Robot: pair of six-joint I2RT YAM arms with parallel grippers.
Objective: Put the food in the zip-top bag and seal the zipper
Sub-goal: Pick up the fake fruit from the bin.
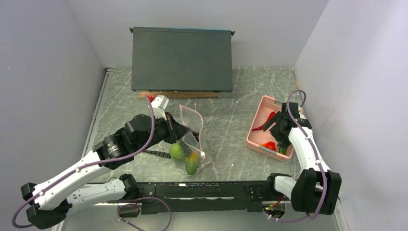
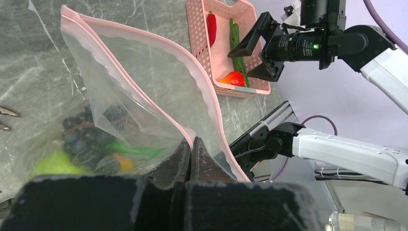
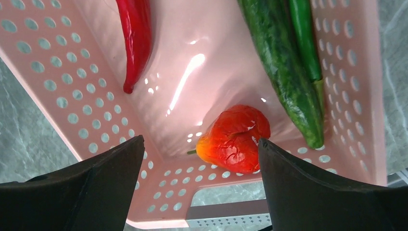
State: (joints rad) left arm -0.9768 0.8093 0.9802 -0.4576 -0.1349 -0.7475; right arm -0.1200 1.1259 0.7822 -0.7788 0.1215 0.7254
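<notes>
My left gripper [image 2: 191, 144] is shut on the pink zipper [image 2: 202, 91] strip of the clear zip-top bag [image 2: 144, 82], holding its mouth up and gaping. Inside the bag lie a lime-green fruit [image 1: 177, 150], an orange-and-green piece [image 1: 191, 163] and dark grapes [image 2: 82, 132]. My right gripper [image 3: 200, 139] hangs open over the pink basket [image 3: 72, 96], nothing between its fingers. Just below it sits a wrinkled red pepper [image 3: 235, 137]. A thin red chili [image 3: 134, 38], a dark green cucumber [image 3: 284, 72] and a slim green chili [image 3: 305, 38] lie farther in.
A dark grey box [image 1: 182, 58] stands at the back of the table. A black-handled tool [image 1: 156, 153] lies left of the bag. The basket [image 1: 257, 125] sits close to the right wall. Metal plier tips [image 2: 5, 113] show at the left edge.
</notes>
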